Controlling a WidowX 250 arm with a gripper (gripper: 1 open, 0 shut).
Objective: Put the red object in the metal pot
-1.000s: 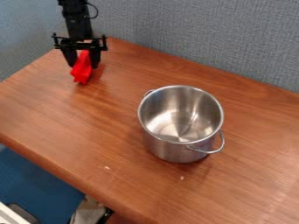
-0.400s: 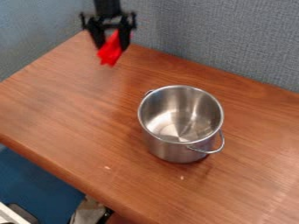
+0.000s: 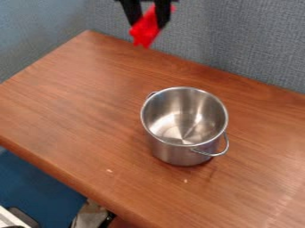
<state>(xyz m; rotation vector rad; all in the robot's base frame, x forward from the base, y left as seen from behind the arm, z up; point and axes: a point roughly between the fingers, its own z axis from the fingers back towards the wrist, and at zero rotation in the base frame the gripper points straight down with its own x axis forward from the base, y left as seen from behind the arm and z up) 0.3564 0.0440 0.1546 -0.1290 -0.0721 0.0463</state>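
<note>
A bright red object [image 3: 144, 31], flat and elongated, hangs tilted in the air at the top of the frame, pinched between the dark fingers of the robot gripper [image 3: 146, 16], whose jaws close on its upper end. Its lower tip points down toward the far edge of the wooden table [image 3: 71, 98], clear of the surface. The metal pot [image 3: 185, 126] stands upright toward the right of the table, nearer the camera than the red object and well apart from it, its shiny bowl open and its thin wire handle [image 3: 216, 150] on the near-right side. Bare wood spreads to the left and near side of the pot. A grey-blue wall [image 3: 238, 36] backs the table's far edge; the table's near edge runs diagonally across the lower left.
</note>
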